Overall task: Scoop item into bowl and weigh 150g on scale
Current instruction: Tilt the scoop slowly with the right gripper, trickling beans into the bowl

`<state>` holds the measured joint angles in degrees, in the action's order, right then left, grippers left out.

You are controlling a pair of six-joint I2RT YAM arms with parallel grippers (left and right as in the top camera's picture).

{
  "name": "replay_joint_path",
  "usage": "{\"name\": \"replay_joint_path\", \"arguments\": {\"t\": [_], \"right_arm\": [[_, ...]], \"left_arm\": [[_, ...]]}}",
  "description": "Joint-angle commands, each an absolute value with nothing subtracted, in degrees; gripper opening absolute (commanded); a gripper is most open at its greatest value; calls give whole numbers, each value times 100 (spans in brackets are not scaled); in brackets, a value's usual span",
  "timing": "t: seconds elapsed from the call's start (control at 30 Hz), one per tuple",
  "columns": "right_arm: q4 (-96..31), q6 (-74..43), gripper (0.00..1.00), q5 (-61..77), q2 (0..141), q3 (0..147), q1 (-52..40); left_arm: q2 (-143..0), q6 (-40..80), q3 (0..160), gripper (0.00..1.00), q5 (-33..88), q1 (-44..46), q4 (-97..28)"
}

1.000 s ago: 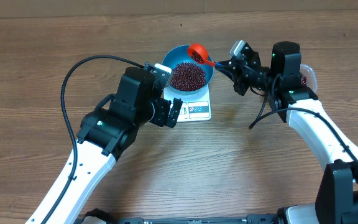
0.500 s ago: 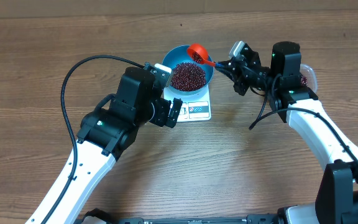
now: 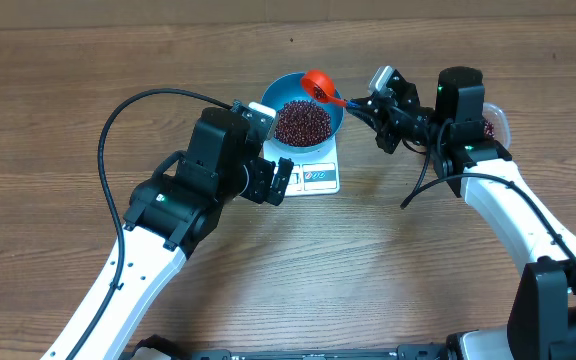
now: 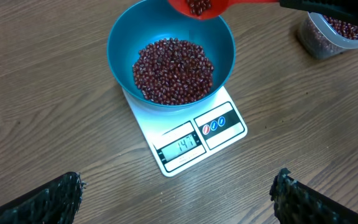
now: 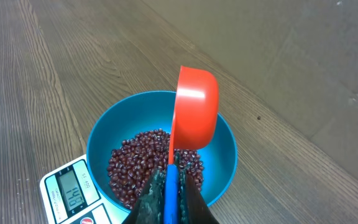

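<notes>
A deep, round, bright blue bowl (image 4: 120,46) sits on the small white rectangular digital scale (image 4: 146,121) in the middle of the wooden desk (image 4: 42,124). It holds a heap of dark red-maroon beans (image 4: 173,70), and the display reads 147. The right end effector (image 5: 171,186) is clenched on the handle of a red plastic scoop (image 5: 194,109), which is tilted over the bowl's far rim with a few beans inside. The left end effector (image 3: 271,181) hangs released by the scale's near-left corner. A clear plastic tub (image 4: 334,31) of beans stands to the right.

This looks like a robotics lab bench, not a kitchen. A left robot arm (image 3: 158,215) and a right robot arm (image 3: 508,200) work at a plain wood-grain table (image 3: 68,120). A loose black cable (image 3: 158,93) loops over it. The only kitchen things are a scale (image 4: 148,124), a bowl (image 4: 120,50), a scoop and a plastic tub (image 4: 316,43).
</notes>
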<state>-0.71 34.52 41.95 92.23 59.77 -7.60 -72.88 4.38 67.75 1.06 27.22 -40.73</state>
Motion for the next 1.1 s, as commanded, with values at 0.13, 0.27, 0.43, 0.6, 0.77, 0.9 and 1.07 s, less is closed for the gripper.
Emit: {"name": "replay_joint_path", "arguments": {"t": [0.13,0.27,0.43,0.6,0.77,0.9,1.07], "right_arm": [[-73,3321,4,4202,9251,6007,-755],[-93,3131,4,4204,9251,6007,-755],[-145,3131,4,4204,9251,6007,-755],[-248,3131,4,4204,9251,6007,-755],[-266,3133,4,4204,9251,6007,-755],[-263,3135,4,4202,9251,6007,-755],[-263,3133,4,4202,9251,6007,-755]], "left_arm": [[-7277,517,6803,100,148,2698,-4051],[-7277,519,6803,100,148,2698,-4051],[-7275,517,6803,100,148,2698,-4051],[-7275,517,6803,100,148,2698,-4051],[-7277,517,6803,100,148,2698,-4051],[-7275,517,6803,100,148,2698,-4051],[-7275,519,6803,100,148,2698,-4051]]}}
